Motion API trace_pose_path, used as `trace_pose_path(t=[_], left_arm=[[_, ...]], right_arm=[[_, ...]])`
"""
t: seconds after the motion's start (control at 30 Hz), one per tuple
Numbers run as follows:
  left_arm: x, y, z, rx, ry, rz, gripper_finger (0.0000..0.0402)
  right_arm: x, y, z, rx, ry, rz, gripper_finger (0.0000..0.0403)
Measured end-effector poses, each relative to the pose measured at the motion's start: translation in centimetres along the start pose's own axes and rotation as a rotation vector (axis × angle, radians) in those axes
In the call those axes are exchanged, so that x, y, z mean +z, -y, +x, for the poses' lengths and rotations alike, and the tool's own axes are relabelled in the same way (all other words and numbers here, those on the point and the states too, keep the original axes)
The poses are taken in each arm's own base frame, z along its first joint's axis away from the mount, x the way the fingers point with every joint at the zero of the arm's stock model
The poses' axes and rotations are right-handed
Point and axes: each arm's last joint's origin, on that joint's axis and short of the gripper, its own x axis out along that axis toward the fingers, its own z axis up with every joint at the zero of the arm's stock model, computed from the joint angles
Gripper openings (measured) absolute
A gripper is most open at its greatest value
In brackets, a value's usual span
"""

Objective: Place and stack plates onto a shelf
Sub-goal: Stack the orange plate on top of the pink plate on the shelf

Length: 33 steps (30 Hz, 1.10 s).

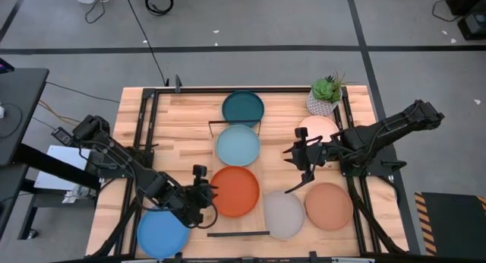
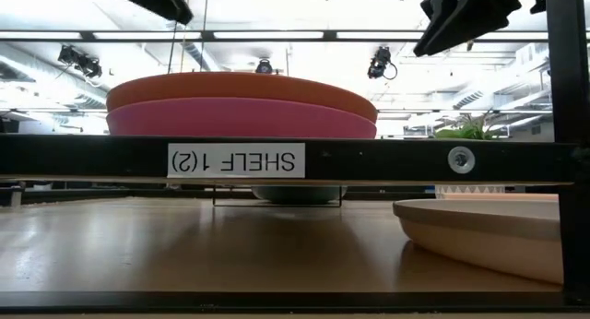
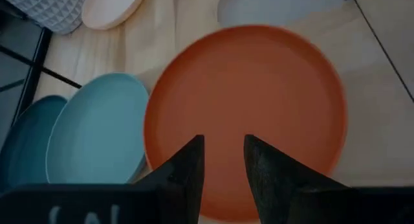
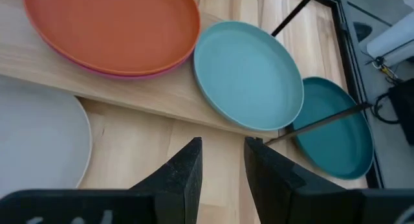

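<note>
The orange plate (image 1: 234,191) lies on top of the magenta plate (image 2: 240,121) at the near half of the light-wood shelf (image 1: 262,166). The pale aqua plate (image 1: 237,145) lies on the shelf's far half. On the table are the dark teal (image 1: 243,107), peach (image 1: 317,128), grey (image 1: 282,215), terracotta (image 1: 329,206) and bright blue (image 1: 163,232) plates. My left gripper (image 1: 210,194) is open and hovers over the orange plate's (image 3: 259,101) left rim. My right gripper (image 1: 292,155) is open above the bare table (image 4: 213,130), between the shelf and the peach plate.
A small potted plant (image 1: 326,96) stands at the table's far right corner. Thin black bars (image 1: 237,234) close the shelf's ends, and a black frame (image 1: 144,126) runs along the table's sides. Bare wood shows left of the shelf.
</note>
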Motion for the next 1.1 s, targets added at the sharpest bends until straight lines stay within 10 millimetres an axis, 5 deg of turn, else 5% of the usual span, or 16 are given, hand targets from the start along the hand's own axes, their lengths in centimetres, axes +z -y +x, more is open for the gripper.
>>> trace_pose_path(t=[0.27,0.53,1.1], left_arm=[[-0.4,0.4,3.5,0.000,-0.076,-0.031,0.0117],[-0.4,2.5,7.1,-0.280,-0.083,0.056,0.0117],[0.6,3.7,7.6,-0.553,0.029,0.084,0.0117]], right_arm=[[-0.1,0.5,0.2,-0.015,-0.010,0.014,0.0121],[-0.1,0.5,0.2,-0.012,-0.012,0.024,0.0121],[-0.2,0.6,0.2,-0.012,-0.016,0.023,0.0121]])
